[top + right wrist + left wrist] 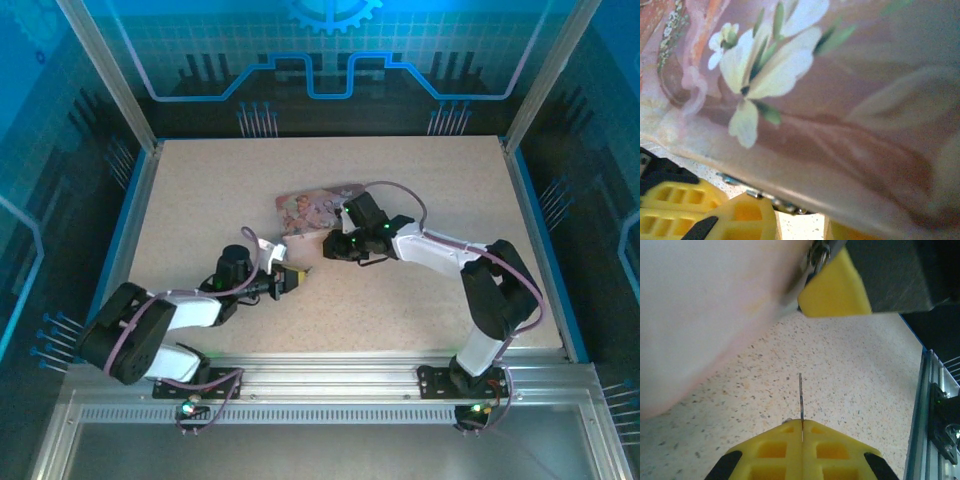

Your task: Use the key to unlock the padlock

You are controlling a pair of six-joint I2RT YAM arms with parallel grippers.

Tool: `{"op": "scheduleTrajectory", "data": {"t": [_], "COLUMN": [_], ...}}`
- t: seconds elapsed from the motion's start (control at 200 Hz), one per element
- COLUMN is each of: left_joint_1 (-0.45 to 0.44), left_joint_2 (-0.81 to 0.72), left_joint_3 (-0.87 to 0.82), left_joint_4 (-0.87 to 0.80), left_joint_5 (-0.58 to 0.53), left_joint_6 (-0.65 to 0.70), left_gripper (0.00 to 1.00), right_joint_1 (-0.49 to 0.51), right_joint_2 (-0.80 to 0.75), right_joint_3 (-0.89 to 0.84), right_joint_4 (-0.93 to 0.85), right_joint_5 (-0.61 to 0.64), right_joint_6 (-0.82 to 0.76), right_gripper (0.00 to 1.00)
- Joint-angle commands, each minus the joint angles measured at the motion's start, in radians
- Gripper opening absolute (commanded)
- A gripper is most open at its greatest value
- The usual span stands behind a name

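From the left wrist, the left gripper (801, 424) is clenched on the edge-on key (800, 395). From the right wrist, the padlock (780, 204) sits against the flower-printed tin (840, 100). I can't tell the right gripper's grip.

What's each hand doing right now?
Left hand: closed on the thin grey metal key.
Right hand: against the pink flower-printed rectangular tin; open or closed cannot be told.
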Motion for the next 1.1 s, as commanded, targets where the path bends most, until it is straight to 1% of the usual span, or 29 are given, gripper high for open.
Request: {"op": "scheduleTrajectory", "data": {"t": [0.0,0.12,0.18,0.29,0.46,0.6,0.835,1.09], "left_joint_1": [-0.023,-0.026,-0.029,-0.033,-0.04,-0.056,-0.071,-0.086], "left_joint_2": [0.056,0.116,0.132,0.156,0.206,0.223,0.208,0.165], "left_joint_3": [-0.006,-0.01,-0.011,-0.021,-0.049,-0.037,-0.037,-0.057], "left_joint_4": [0.233,0.367,0.401,0.465,0.622,0.623,0.623,0.623], "left_joint_5": [-0.023,-0.056,-0.073,-0.068,-0.07,-0.073,-0.073,-0.132], "left_joint_6": [-0.067,-0.137,-0.159,-0.185,-0.226,-0.222,-0.23,-0.233], "left_gripper": [0.0,0.0,0.0,0.0,0.0,0.0,0.0,0.0], "right_joint_1": [0.002,0.003,0.003,0.001,0.001,0.0,-0.018,-0.034], "right_joint_2": [-0.053,-0.075,-0.084,-0.092,-0.098,-0.103,-0.11,-0.124], "right_joint_3": [0.08,0.094,0.094,0.092,0.095,0.095,0.08,0.05], "right_joint_4": [-0.079,-0.097,-0.095,-0.088,-0.072,-0.054,-0.009,0.057], "right_joint_5": [-0.024,-0.041,-0.044,-0.046,-0.059,-0.07,-0.102,-0.126], "right_joint_6": [-0.006,0.01,0.024,0.047,0.073,0.089,0.13,0.187], "right_gripper": [0.0,0.0,0.0,0.0,0.0,0.0,0.0,0.0]}}
